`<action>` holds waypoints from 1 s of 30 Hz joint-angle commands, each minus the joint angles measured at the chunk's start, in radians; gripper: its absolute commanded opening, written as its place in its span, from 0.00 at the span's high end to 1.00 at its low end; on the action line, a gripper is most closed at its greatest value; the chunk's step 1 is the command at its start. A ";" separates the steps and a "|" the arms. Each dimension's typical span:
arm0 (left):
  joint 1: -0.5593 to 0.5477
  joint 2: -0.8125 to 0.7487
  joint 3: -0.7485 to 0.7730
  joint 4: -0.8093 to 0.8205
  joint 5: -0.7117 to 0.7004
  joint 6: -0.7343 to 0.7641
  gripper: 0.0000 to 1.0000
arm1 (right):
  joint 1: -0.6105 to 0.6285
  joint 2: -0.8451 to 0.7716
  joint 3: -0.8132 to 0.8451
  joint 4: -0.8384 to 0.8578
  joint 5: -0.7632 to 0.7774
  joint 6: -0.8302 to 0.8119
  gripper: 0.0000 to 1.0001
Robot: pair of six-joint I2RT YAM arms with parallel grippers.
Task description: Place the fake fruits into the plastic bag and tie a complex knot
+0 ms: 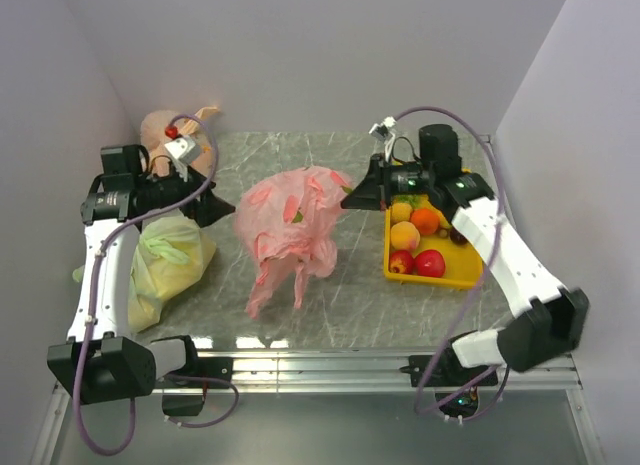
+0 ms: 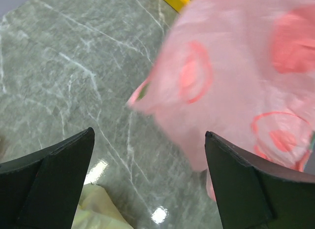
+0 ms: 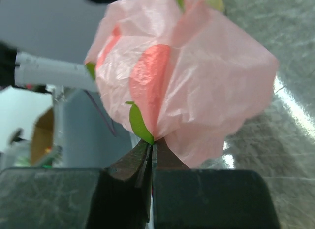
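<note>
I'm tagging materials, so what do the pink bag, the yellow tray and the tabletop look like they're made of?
Pink bag: thin translucent plastic film, crinkled, light shining through.
Yellow tray: probably rigid moulded plastic, smooth, evenly coloured.
Tabletop: grey, white-veined marble look, glossy with glare spots; stone or laminate, cannot tell.

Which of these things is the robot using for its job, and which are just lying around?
For the job: pink plastic bag, fake fruits, yellow tray holding them.
Just lying about: yellow-green bag, orange-peach bag.
</note>
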 commanded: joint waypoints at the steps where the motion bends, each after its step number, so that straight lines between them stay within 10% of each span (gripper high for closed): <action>1: -0.080 -0.041 0.003 -0.066 -0.051 0.177 0.01 | -0.010 0.156 -0.005 0.184 0.030 0.231 1.00; 12: -0.428 -0.069 -0.136 0.104 -0.347 0.172 0.01 | -0.013 0.623 0.371 0.060 0.101 0.096 1.00; 17: -0.494 -0.053 -0.248 0.331 -0.580 -0.005 0.01 | -0.010 0.686 0.479 -0.034 0.174 0.020 0.37; 22: -0.497 -0.039 -0.204 0.249 -0.440 -0.036 0.07 | -0.010 0.600 0.506 -0.205 0.271 -0.135 0.34; 30: -0.629 0.045 -0.262 0.308 -0.554 -0.024 0.02 | 0.044 0.578 0.548 0.011 0.446 -0.082 0.32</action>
